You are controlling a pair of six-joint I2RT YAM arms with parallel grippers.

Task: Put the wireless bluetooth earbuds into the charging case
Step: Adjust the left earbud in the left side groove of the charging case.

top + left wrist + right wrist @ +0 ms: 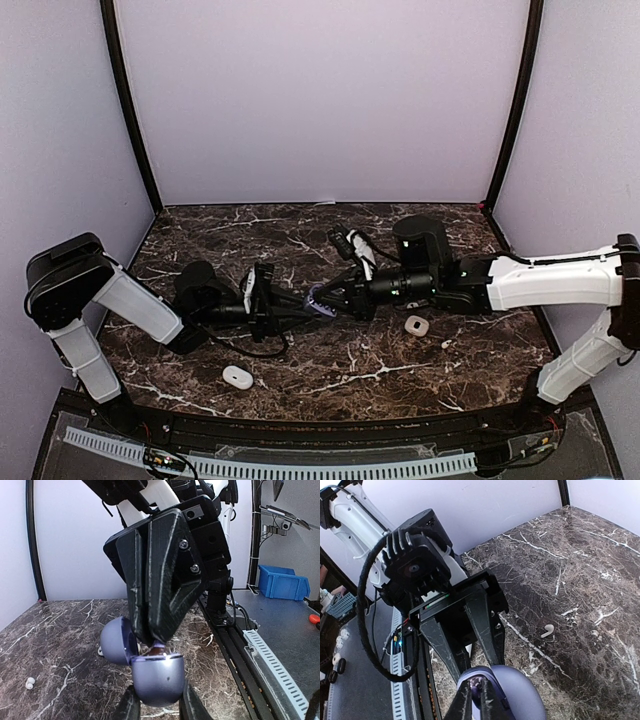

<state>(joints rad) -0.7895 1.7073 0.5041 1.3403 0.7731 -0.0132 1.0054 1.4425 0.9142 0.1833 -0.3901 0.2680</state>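
Observation:
My left gripper (303,314) is shut on the base of an open lavender charging case (157,677), its fingers (131,705) on either side. The lid (117,641) hangs open to the left. My right gripper (480,686) is opening slightly around a dark lavender earbud (482,690) at the case's open mouth, seen from the left wrist (159,649). In the top view the two grippers meet at the case (320,303) in the table's middle. Two white earbuds (30,682) lie on the marble at far left, another (547,630) beyond the case.
Two white palm-sized cases lie on the dark marble table (330,390), one near the front left (237,376), one under the right arm (416,324). A small white bud (446,344) lies beside that one. Lilac walls enclose the table.

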